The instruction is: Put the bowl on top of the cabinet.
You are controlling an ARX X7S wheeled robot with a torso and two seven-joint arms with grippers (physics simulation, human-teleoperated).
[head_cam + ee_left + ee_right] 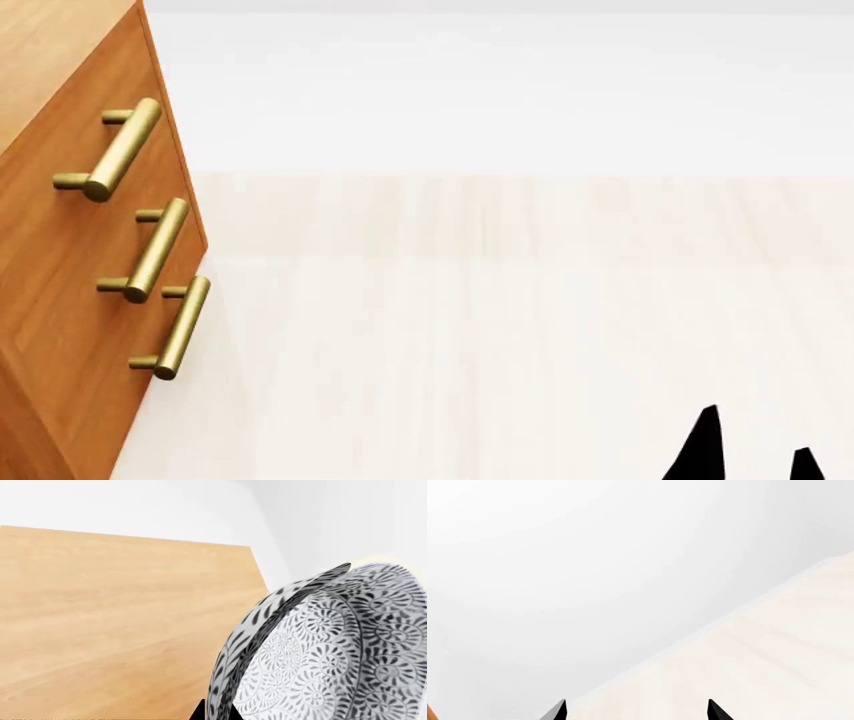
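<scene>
In the left wrist view the bowl, white with a dense grey-black leaf pattern, fills the right side and stands on edge. My left gripper is shut on its rim, one black fingertip on each side of the wall. Behind the bowl lies the light wood top of the cabinet. The head view shows the cabinet at the left, orange-brown, with three brass bar handles on its front. My right gripper pokes in at the lower right, open and empty, its fingertips wide apart.
A pale cream floor spreads in front of the cabinet, meeting a white wall farther back. The cabinet top ends at a slanted edge with white wall beyond it.
</scene>
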